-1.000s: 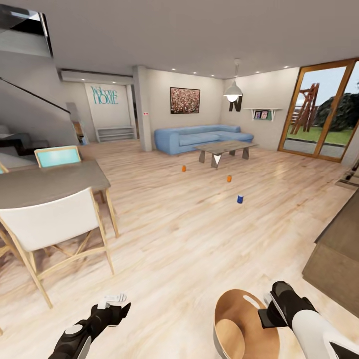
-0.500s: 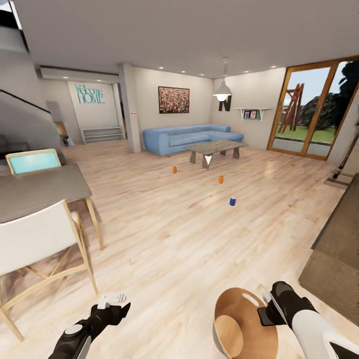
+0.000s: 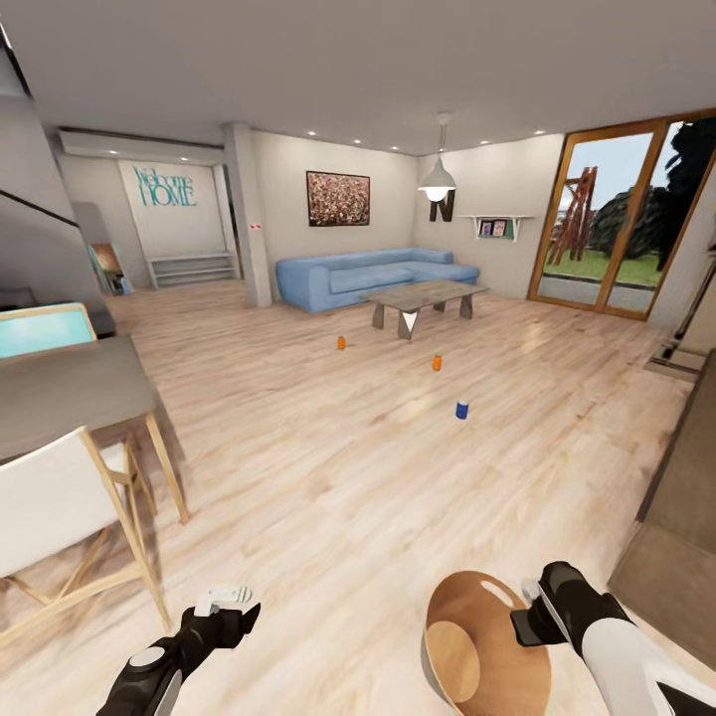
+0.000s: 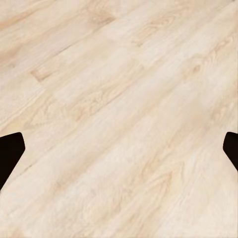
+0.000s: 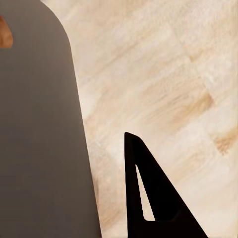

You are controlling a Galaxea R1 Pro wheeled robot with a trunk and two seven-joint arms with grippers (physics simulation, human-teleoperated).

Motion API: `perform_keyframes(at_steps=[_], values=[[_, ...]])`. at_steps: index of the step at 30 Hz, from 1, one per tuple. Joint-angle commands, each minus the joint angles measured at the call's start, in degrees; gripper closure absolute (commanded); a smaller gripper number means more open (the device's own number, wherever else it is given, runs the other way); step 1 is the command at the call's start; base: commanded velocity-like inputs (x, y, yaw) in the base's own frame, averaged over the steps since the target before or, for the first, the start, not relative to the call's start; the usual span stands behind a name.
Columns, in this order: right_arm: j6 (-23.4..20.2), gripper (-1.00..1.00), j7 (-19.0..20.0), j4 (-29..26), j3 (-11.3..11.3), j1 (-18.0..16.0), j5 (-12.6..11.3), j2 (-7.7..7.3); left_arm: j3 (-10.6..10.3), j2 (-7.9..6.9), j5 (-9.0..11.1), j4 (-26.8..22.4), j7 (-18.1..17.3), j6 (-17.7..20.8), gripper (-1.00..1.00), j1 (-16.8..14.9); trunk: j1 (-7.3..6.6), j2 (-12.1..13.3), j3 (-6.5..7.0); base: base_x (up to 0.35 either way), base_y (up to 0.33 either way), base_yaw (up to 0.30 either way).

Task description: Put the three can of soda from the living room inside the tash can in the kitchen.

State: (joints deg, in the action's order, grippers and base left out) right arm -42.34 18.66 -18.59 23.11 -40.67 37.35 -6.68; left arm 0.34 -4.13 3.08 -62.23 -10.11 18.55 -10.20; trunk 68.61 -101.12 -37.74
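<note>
Three cans of soda stand apart on the living room's plank floor in the head view: an orange can (image 3: 341, 343), a second orange can (image 3: 437, 363) and a blue can (image 3: 462, 409). All are far ahead of both grippers. My right gripper (image 3: 527, 625) is shut on the rim of the tash can (image 3: 477, 646), a round bin with a brown inside. The right wrist view shows the bin's grey outer wall (image 5: 39, 124) with one dark finger (image 5: 148, 198) beside it. My left gripper (image 3: 227, 605) hangs open over bare floor, with its fingertips (image 4: 10, 153) wide apart.
A dining table (image 3: 60, 388) and a white chair (image 3: 50, 507) stand close at the left. A wooden cabinet (image 3: 676, 537) juts in at the right. Beyond the cans are a low table (image 3: 423, 296), a blue sofa (image 3: 368, 278) and a glass door (image 3: 617, 229).
The whole view has shifted: the table and chairs slid left and the room ahead drew slightly nearer, so the camera moved. Both grippers and the bin keep their places in the picture.
</note>
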Motion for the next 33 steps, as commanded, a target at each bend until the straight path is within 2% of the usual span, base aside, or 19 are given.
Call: perform_keyframes(at_steps=[1,17,30,33], values=[[-0.07,1.00,0.01,0.00,0.16,-0.02,-0.85,0.02,-0.02,0.00,0.00,0.00,-0.02,0.00,-1.00,0.00,0.00,0.00,0.01,0.326,0.000,-0.003],[0.29,1.00,0.02,-0.05,0.24,-0.01,-0.87,0.26,-0.01,0.00,-0.06,0.00,-0.20,0.08,-1.00,0.00,0.00,0.00,0.00,0.326,0.000,-0.039],[0.38,1.00,0.08,-0.05,0.34,-0.02,-0.74,-0.12,0.02,0.00,-0.08,0.00,-0.26,0.09,-1.00,0.00,0.00,0.00,-0.01,0.326,0.000,-0.004],[0.35,1.00,0.06,0.14,0.33,0.01,-0.78,-0.87,0.02,0.00,-0.07,0.00,-0.26,0.09,-1.00,0.00,0.00,0.00,-0.01,0.326,0.000,0.000]])
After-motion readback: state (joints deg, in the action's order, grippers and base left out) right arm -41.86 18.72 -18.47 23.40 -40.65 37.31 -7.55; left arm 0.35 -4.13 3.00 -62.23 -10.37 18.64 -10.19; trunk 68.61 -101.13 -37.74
